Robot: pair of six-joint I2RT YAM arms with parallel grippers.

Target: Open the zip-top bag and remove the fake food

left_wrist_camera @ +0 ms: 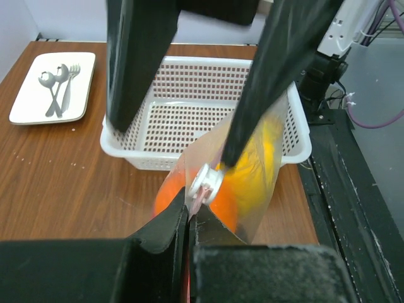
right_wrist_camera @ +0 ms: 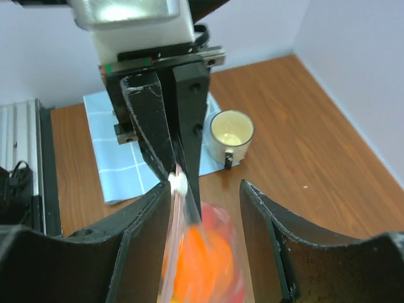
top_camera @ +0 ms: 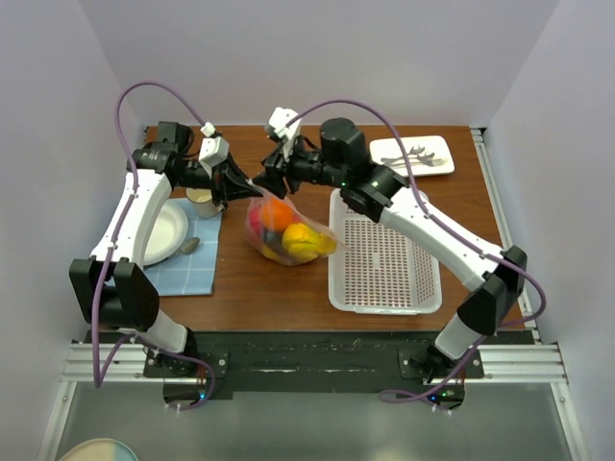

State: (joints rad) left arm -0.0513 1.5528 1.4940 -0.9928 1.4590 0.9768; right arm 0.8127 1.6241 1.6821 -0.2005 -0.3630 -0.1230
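Note:
The clear zip-top bag (top_camera: 288,230) hangs over the table middle, holding the fake food: an orange ball (top_camera: 277,213), yellow pieces (top_camera: 302,240) and red pieces. My left gripper (top_camera: 240,184) is shut on the bag's top edge, right beside the white zip slider (left_wrist_camera: 207,183). In the left wrist view its jaws (left_wrist_camera: 189,218) are pressed together on the plastic. My right gripper (top_camera: 269,179) is open, facing the left one. In the right wrist view (right_wrist_camera: 205,211) its fingers (right_wrist_camera: 144,243) straddle the bag's top (right_wrist_camera: 189,265), and the slider (right_wrist_camera: 178,183) touches the left finger.
A white perforated basket (top_camera: 382,279) stands right of the bag, also in the left wrist view (left_wrist_camera: 202,107). A white tray with cutlery (top_camera: 413,154) is at the back right. A beige mug (top_camera: 200,199), blue cloth (top_camera: 187,264) and white plate (top_camera: 163,230) lie at the left.

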